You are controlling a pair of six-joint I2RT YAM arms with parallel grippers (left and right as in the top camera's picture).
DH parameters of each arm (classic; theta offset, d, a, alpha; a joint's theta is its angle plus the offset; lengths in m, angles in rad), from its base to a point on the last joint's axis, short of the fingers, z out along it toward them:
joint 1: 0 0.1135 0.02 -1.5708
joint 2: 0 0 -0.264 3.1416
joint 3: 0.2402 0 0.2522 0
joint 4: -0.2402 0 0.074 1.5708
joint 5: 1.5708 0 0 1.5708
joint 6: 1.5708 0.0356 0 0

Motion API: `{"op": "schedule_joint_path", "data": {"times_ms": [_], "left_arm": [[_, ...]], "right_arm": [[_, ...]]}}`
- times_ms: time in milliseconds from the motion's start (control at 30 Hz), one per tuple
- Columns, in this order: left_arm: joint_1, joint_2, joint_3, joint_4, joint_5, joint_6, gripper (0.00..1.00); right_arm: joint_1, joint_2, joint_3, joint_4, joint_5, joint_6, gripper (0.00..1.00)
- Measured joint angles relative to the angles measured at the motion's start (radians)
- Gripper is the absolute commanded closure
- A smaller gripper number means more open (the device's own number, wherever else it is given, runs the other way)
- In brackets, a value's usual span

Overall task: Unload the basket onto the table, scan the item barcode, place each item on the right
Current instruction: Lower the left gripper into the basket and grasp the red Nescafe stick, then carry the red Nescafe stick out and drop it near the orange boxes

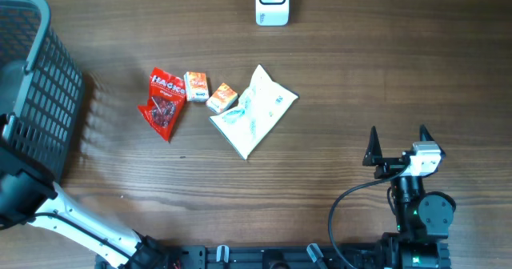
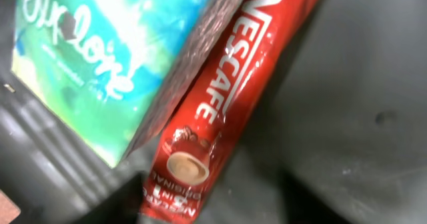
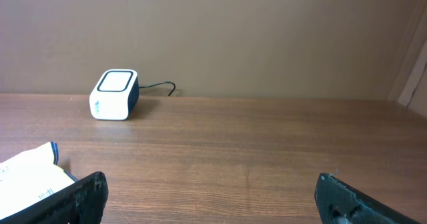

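Down by the basket (image 1: pixel 48 85) at the desk's left edge, the left wrist view shows a red Nescafé sachet (image 2: pixel 227 97) slanted against a teal pack (image 2: pixel 100 57); the left pincer is about half open, but I cannot tell whether it is moving. The right pincer (image 1: pixel 398 133) gapes wide, empty, well apart from the scanner (image 1: pixel 272 1)

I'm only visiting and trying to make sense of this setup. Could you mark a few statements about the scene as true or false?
1. The white box-shaped scanner stands near the far edge of the brown wooden table. True.
2. The right gripper holds a packet. False: it is open and empty.
3. Two small orange-and-white boxes lie between the red crinkly packet and the white-and-teal pouch. True.
4. The dark grey mesh basket stands beside the right arm. False: it stands at the left side.
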Motion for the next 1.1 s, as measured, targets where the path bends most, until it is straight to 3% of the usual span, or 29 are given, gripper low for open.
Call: {"op": "schedule_joint_path", "data": {"times_ms": [67,167,367,533,800,1033,1100], "left_arm": [[0.000,0.002,-0.005,0.002,0.000,0.003,0.48],[0.001,0.002,-0.005,0.002,-0.004,0.009,0.46],[0.013,0.001,-0.005,0.001,-0.003,0.018,0.34],[0.033,-0.005,-0.016,0.004,0.009,0.018,0.34],[0.079,-0.015,-0.039,0.027,0.108,0.051,0.49],[0.096,-0.022,-0.058,0.042,0.185,0.109,0.96],[0.096,-0.022,-0.059,0.039,0.191,0.112,0.96]], "right_arm": [[0.000,0.000,0.000,0.000,0.000,0.000,0.00],[0.000,0.000,0.000,0.000,0.000,0.000,0.00],[0.000,0.000,0.000,0.000,0.000,0.000,0.00],[0.000,0.000,0.000,0.000,0.000,0.000,0.00],[0.000,0.000,0.000,0.000,0.000,0.000,0.00],[0.000,0.000,0.000,0.000,0.000,0.000,0.00],[0.000,0.000,0.000,0.000,0.000,0.000,0.00]]}}
